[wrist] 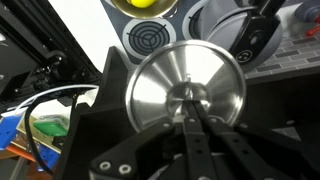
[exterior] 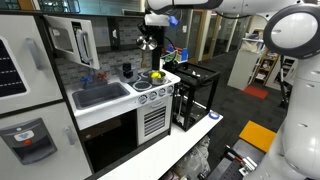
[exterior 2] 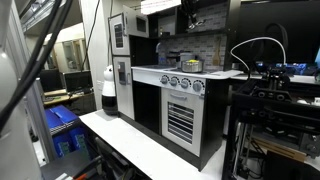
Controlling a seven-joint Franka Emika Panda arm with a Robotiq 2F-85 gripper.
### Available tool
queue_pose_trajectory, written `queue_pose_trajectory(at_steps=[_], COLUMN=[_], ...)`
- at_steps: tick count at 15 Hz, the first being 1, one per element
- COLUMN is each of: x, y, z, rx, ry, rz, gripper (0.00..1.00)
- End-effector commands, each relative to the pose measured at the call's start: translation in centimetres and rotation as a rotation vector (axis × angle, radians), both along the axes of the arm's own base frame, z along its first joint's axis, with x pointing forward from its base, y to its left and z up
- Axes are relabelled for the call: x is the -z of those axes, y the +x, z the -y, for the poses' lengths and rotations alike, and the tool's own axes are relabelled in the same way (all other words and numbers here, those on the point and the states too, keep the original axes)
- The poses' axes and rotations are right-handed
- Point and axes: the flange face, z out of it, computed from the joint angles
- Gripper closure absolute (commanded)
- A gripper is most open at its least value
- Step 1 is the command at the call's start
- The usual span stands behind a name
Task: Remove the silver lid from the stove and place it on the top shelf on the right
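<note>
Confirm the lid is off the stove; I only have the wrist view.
Observer: Yes. In an exterior view the jaws holding the lid hang well above the stove.
Operator: Where's the shelf from there?
Observer: A black open-frame shelf stands beside the stove, its top lower than the jaws.
Operator: And the sink?
Observer: The sink is on the other side of the stove from the shelf.

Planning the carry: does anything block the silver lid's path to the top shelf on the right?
Nothing visible does. The end effector grips the round silver metal lid by its knob above the white toy stove. The open black frame shelf stands directly beside the stove.
</note>
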Motion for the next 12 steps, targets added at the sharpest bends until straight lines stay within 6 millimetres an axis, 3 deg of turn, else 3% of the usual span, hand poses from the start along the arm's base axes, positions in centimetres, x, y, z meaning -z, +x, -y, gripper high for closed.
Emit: queue_pose_trajectory(at_steps=[1, 6, 12], x=[-0.5, -0.9, 0.2], y=[1.5, 2.4, 3.6], z=[0.0, -0.2, 0.3], rx=[-0.008, -0.011, 0.013], ry=[-0.016, 0.000, 0.014], rz=[0.061, 0.121, 0.171], gripper=[0.99, 0.99, 0.99])
